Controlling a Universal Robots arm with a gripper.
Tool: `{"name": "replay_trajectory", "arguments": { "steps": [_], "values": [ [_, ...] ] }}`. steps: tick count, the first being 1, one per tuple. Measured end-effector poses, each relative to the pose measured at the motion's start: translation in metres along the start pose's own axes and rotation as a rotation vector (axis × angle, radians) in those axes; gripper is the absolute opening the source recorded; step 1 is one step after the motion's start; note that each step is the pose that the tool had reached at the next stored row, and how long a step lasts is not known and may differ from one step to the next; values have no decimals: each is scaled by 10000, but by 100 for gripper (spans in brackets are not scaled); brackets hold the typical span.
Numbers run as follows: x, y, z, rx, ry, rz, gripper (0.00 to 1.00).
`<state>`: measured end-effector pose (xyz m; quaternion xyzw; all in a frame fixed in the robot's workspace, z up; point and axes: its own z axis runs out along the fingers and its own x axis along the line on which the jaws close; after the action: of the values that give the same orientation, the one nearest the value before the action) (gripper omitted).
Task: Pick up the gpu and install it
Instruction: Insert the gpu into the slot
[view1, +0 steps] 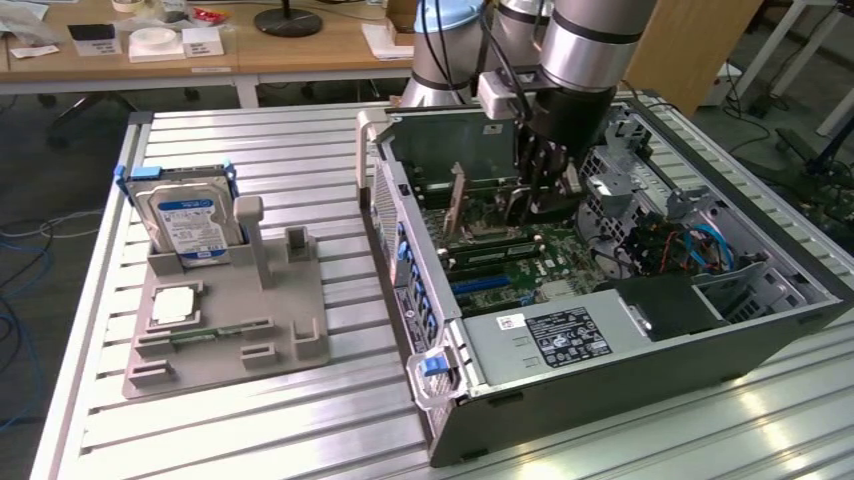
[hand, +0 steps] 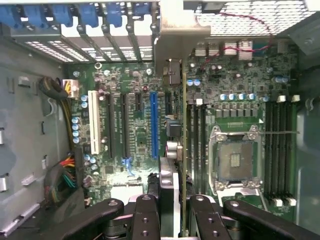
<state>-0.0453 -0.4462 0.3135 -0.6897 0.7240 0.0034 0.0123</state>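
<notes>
While the arm reaches down into an open computer case, the tool is seen closed on the gpu, gripped edge-on between its fingers. The gpu is held upright over the motherboard, beside the blue slot and near the bare CPU socket. Its grey bracket is seen at the case's rear wall, next to a row of blue clips. Memory slots and cable bundles crowd the board on either side. A grey fixture is placed on the exterior view's left, carrying a hard drive stood upright. Case and fixture are borne by a ribbed metal tabletop. Wooden desks are seen behind.
</notes>
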Motion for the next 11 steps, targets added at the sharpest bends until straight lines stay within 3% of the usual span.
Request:
{"name": "replay_trajectory", "arguments": {
  "steps": [3,11],
  "values": [
    [74,2,24,0,0,1,28],
    [83,54,164,-8,1,1,28]
  ]
}}
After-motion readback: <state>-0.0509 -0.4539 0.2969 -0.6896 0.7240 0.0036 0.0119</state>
